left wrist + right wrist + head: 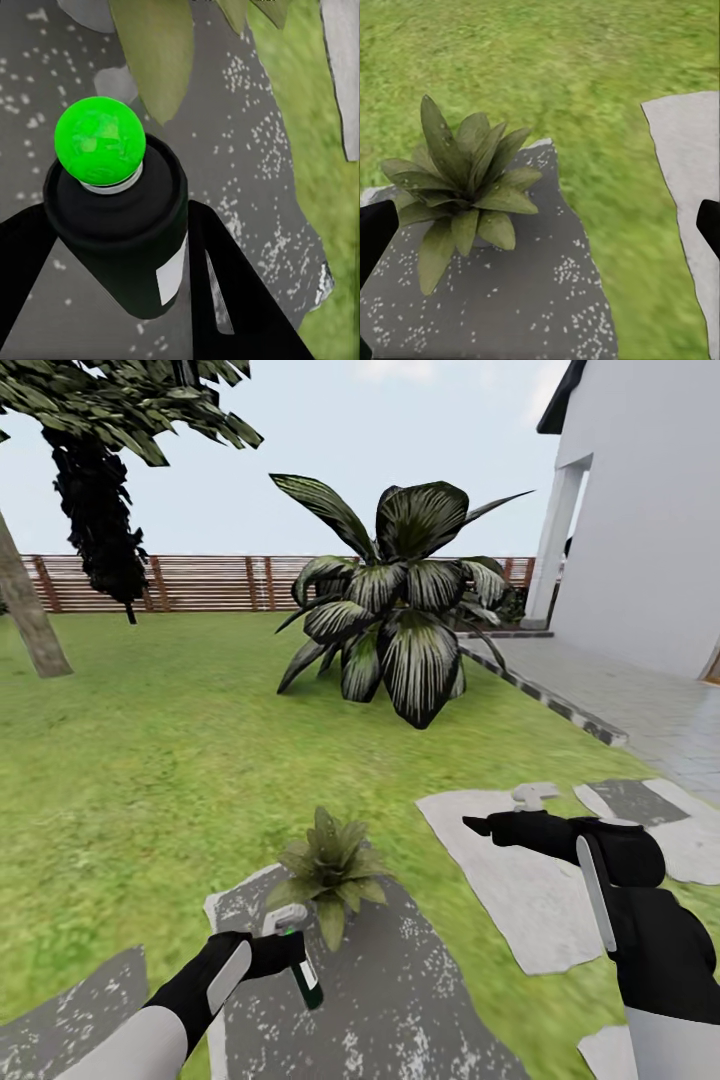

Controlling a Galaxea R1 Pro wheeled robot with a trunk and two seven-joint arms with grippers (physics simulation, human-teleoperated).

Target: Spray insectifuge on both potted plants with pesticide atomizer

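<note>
Head view, lower left: left gripper (283,950) clamps the dark green white-labelled pesticide atomizer (303,972), just beside the small green-leaved potted plant (328,868) on a grey speckled slab (420,1000). Right gripper (478,825) state: open, holding nothing.

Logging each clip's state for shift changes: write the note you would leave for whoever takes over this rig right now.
Left gripper: shut on the pesticide atomizer, bottle tilted, held just short of the potted plant.
Right gripper: open, holding nothing, out over the pale stone slab to the right.
The plant sits on a dark speckled slab in the lawn; the right wrist view looks straight down on it.
Done: atomizer picked up and brought to this plant.
Left: whether this plant is already covered cannot be told from the pictures; spray it, then find and spray the second potted plant.
</note>
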